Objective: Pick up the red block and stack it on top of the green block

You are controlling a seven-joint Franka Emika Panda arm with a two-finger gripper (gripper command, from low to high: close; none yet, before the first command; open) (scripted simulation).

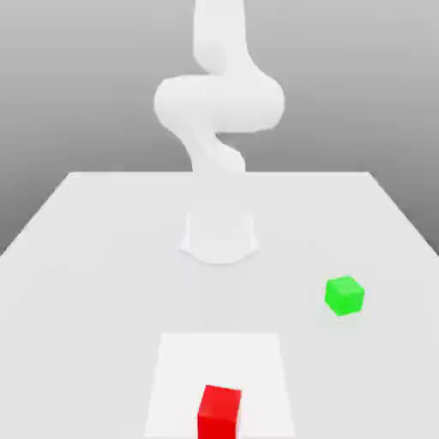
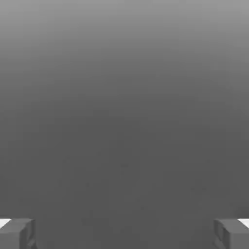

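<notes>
On the pale, flat white surface nothing has been lifted yet, so I judge the task to be at its very first step: the approach to the small matte bright red cube. That red cube sits at the near edge of the exterior view, on a slightly lighter square patch of the surface, in front of my white arm. The small matte bright green cube rests well apart from it, farther back and toward the exterior view's right, level with neither my base nor the red one. Both cubes sit flat, and nothing touches either.

My end effector is released: in the hand view its two grey fingertips stand far apart at opposite edges, with nothing between them but plain grey background.

The next move, as I read it, calls for bringing the end effector over the red cube, squaring the fingertips to two opposite faces, and descending with the jaws spread wide enough to pass either side before clenching. After that comes a lift and a carry toward the green cube.

Several things are hard to read. The red cube's lower part is cut off by the frame in the exterior view. My arm blends into the pale backdrop, so its upper links are hard to trace, and where my wrist sits relative to either cube I cannot tell.
</notes>
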